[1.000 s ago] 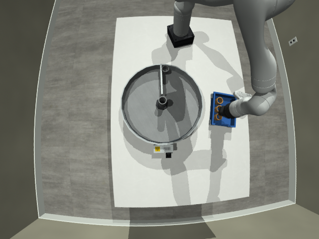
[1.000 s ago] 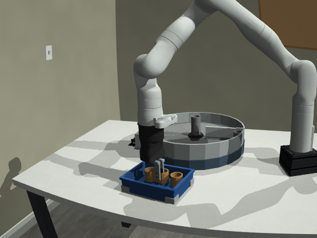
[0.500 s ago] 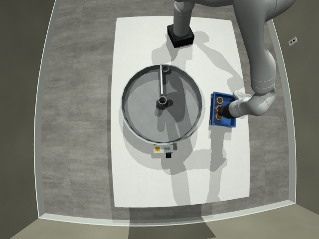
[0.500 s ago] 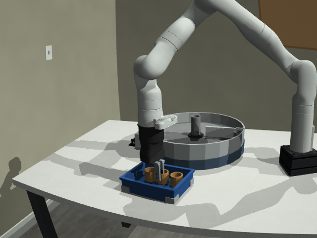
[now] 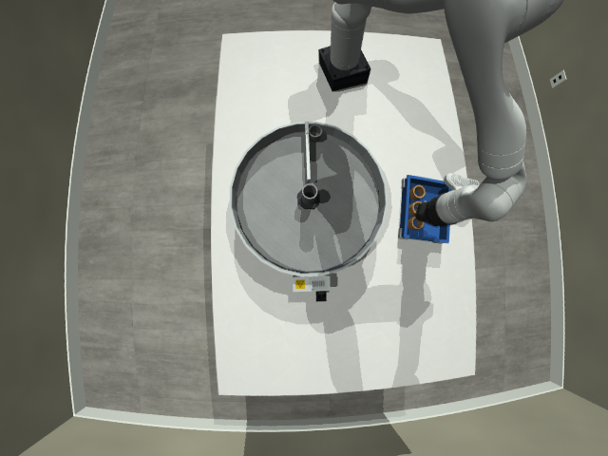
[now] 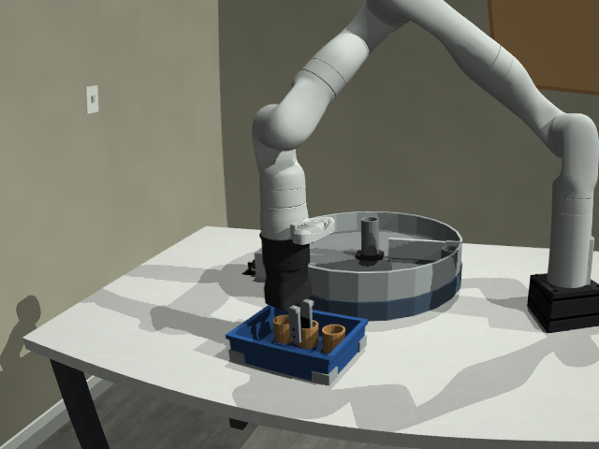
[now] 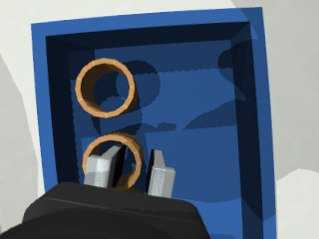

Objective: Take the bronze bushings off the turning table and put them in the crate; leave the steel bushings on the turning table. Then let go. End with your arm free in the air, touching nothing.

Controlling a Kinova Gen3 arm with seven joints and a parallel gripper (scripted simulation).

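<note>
The blue crate (image 5: pixel 427 238) (image 6: pixel 285 360) (image 7: pixel 209 149) stands right of the turning table (image 5: pixel 255 223) (image 6: pixel 387 285). Three bronze bushings stand upright in it: one at the far end (image 5: pixel 418 190) (image 6: pixel 333 337) (image 7: pixel 82 97), a middle one (image 5: pixel 415 207) (image 6: pixel 312 339) (image 7: pixel 114 136), and a near one (image 5: pixel 416 224) (image 6: pixel 281 329). My gripper (image 5: pixel 421 212) (image 6: pixel 300 332) (image 7: pixel 137 161) reaches down into the crate. Its fingers are parted and straddle the wall of the middle bushing, with a gap on either side. A steel bushing (image 5: pixel 314 131) (image 6: pixel 447 250) sits by the table's rim, next to a radial bar.
A grey tube (image 5: pixel 309 193) (image 6: pixel 369 233) stands on the hub of the turning table. The arm's black base (image 5: pixel 343 68) (image 6: pixel 561 301) is at the back of the white table top. A label plate (image 5: pixel 313 283) lies at the turning table's front edge.
</note>
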